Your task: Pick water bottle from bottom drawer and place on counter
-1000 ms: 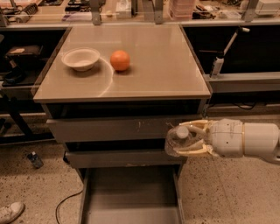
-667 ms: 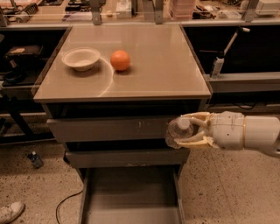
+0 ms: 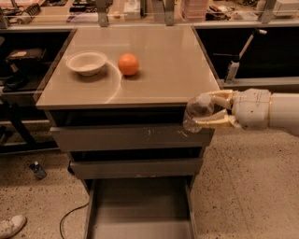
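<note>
My gripper (image 3: pixel 210 112) comes in from the right and is shut on the water bottle (image 3: pixel 197 112), a small clear ribbed bottle held in the air just off the counter's front right corner, at about the level of its edge. The counter (image 3: pixel 163 65) is a glossy grey-beige square top with a faint curved arc. The bottom drawer (image 3: pixel 140 210) stands pulled out below, and its flat floor shows bare.
A white bowl (image 3: pixel 87 62) and an orange ball (image 3: pixel 128 64) sit on the counter's left part. A white nozzle bottle (image 3: pixel 232 70) stands at the right. A small dark bottle (image 3: pixel 37 170) lies on the floor at the left. A cluttered workbench (image 3: pixel 140 9) runs behind.
My gripper has risen with the water bottle, from in front of the drawer fronts up to the level of the counter's edge.
</note>
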`<state>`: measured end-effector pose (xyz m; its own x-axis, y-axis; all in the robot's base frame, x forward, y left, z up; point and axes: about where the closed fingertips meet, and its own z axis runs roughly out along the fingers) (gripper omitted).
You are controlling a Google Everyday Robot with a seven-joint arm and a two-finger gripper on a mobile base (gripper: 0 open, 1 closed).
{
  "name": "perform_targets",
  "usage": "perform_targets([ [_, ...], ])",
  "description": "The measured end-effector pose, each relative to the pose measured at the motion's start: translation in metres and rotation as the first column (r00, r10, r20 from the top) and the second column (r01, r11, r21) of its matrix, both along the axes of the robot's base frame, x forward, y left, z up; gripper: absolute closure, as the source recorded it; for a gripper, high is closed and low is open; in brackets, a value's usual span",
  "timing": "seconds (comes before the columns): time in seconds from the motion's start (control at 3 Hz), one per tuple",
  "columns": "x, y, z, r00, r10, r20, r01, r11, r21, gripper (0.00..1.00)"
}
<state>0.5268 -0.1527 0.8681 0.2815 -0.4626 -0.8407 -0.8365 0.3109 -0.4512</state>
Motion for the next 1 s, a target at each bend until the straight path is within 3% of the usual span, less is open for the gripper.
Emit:
perform_targets([
  [0.33, -0.0090, -0.0122, 0.0416, 0.9986, 0.005, 0.053, -0.004, 1.000, -0.019, 1.00],
  [1.0, -0.0044, -0.0115, 0.0424, 0.9991, 0.020, 0.036, -0.021, 1.000, 0.012, 1.00],
])
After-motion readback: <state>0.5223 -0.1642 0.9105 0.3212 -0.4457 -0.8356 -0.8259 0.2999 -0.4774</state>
